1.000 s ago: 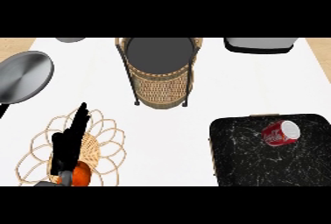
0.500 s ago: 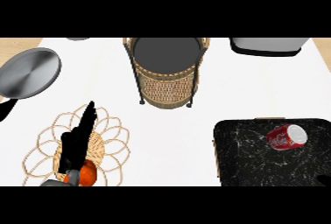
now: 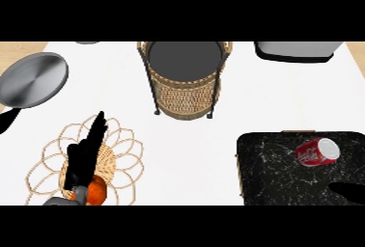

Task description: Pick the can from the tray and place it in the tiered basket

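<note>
A red can [image 3: 316, 152] with a white end stands upright on the black marbled tray [image 3: 278, 173] at the lower right. The tiered wicker basket [image 3: 185, 77] with a dark round top shelf stands at the top middle. My left hand [image 3: 84, 154] rests at the lower left with its fingers straight and pointing up, over a wire bowl. Only a black tip of my right hand [image 3: 349, 192] shows at the lower right edge, on the near part of the tray, below and right of the can.
A wire-and-wicker bowl [image 3: 50, 149] at the lower left holds an orange fruit [image 3: 95, 193]. A grey pan [image 3: 32, 79] sits at the upper left. A grey and black appliance [image 3: 296, 50] stands at the top right.
My right hand's tip has come into view at the lower right edge, over the tray. The whole scene has shifted slightly in the view. The can stands as before.
</note>
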Controlling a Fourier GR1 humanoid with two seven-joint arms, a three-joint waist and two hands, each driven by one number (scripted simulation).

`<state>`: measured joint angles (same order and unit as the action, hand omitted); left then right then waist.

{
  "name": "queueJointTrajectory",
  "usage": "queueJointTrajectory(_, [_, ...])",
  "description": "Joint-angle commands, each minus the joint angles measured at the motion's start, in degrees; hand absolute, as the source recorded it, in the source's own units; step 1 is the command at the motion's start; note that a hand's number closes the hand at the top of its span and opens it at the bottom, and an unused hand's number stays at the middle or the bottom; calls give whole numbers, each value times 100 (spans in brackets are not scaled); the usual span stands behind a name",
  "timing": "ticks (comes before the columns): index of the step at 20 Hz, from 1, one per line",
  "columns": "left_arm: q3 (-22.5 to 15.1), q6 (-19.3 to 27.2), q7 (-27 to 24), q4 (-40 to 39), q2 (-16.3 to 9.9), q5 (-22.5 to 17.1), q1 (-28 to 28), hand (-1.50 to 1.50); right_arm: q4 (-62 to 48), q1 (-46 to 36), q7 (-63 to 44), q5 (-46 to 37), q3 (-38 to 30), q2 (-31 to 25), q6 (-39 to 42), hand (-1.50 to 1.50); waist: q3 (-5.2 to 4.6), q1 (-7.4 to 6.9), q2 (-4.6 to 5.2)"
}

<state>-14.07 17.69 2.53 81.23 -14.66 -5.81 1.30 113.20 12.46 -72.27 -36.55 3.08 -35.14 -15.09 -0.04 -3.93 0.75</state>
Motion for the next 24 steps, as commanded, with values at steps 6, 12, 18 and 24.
queueJointTrajectory(6, [14, 144, -82, -278, 211, 81, -110, 0, -912, -1476, -1298, -682, 292, 1161, 1055, -150, -27, 117, -6])
queueJointTrajectory(12, [27, -14, -211, -241, 141, 47, -351, 0, -1715, -1863, -1297, -658, 9, 1541, 1696, -150, -28, 144, -14])
queueJointTrajectory(18, [170, -34, -124, -178, 11, 44, -431, 0, -2131, -2426, -1296, -828, -404, 2013, 2193, -150, -24, 231, -56])
queueJointTrajectory(24, [244, -81, -132, 23, 50, -58, -611, 0, -2296, -2778, -1295, -1027, -796, 2326, 2623, -150, -16, 314, -87])
